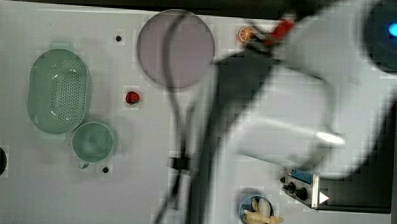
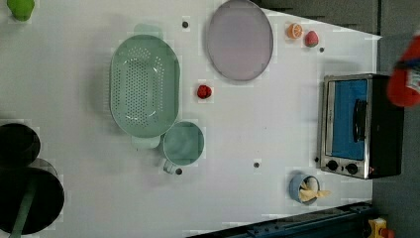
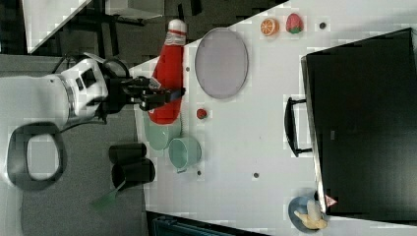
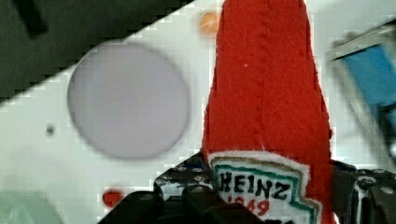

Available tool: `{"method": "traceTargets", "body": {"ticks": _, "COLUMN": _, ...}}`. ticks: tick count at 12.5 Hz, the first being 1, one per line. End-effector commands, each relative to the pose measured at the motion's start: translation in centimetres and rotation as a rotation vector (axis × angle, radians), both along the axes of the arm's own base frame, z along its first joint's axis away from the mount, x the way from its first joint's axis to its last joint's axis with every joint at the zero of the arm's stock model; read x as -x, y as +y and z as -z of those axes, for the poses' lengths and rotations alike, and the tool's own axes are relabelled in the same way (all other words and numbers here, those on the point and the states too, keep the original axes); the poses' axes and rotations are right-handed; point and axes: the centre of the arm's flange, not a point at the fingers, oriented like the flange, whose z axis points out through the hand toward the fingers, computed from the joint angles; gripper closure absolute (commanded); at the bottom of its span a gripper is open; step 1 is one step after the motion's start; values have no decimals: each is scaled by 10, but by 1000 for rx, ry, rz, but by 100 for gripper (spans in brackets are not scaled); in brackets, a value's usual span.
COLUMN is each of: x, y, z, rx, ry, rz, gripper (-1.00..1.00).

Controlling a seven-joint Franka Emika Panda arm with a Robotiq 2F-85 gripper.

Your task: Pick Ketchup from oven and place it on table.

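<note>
The gripper (image 3: 164, 96) had its jaws clamped on the ketchup (image 3: 168, 73), a red felt bottle whose white label read "HEINZ" above "1949". Bottle and jaws hung in the air, clear of the white surface (image 2: 247, 129) and the oven (image 2: 359, 126).

Round pale purple plate (image 2: 239, 39) is seen near the left view's top edge. A green colander (image 2: 144, 85) lies to the left view's left of it, with a green cup (image 2: 183, 143) touching its lower rim. A small red strawberry (image 2: 204, 91) sits between colander and plate. An orange slice (image 2: 294, 30) and a second strawberry (image 2: 311, 38) are placed close together. A blue bowl (image 2: 302, 188) holds pale yellow pieces. Two black containers (image 2: 25, 178) and a green fruit (image 2: 21, 8) are noted at the left view's left edge.
</note>
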Motion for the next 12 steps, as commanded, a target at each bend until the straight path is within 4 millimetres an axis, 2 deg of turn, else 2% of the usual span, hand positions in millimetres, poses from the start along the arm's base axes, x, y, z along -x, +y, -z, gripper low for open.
{"method": "traceTargets", "body": {"ticks": 1, "x": 8, "y": 41, "z": 61, "rx": -9, "ry": 145, "rz": -38, "gripper": -29}}
{"method": "traceTargets", "body": {"ticks": 5, "x": 24, "y": 81, "z": 126, "rx": 28, "ry": 188, "rz": 18, "gripper": -29}}
{"method": "traceTargets", "body": {"ticks": 7, "x": 34, "y": 91, "z": 161, "rx": 31, "ry": 175, "rz": 9, "gripper": -29}}
{"method": "traceTargets", "body": {"ticks": 9, "x": 44, "y": 90, "z": 200, "rx": 36, "ry": 183, "rz": 14, "gripper": -29}}
{"method": "traceTargets", "body": {"ticks": 12, "x": 69, "y": 77, "z": 263, "rx": 46, "ry": 227, "rz": 40, "gripper": -29}}
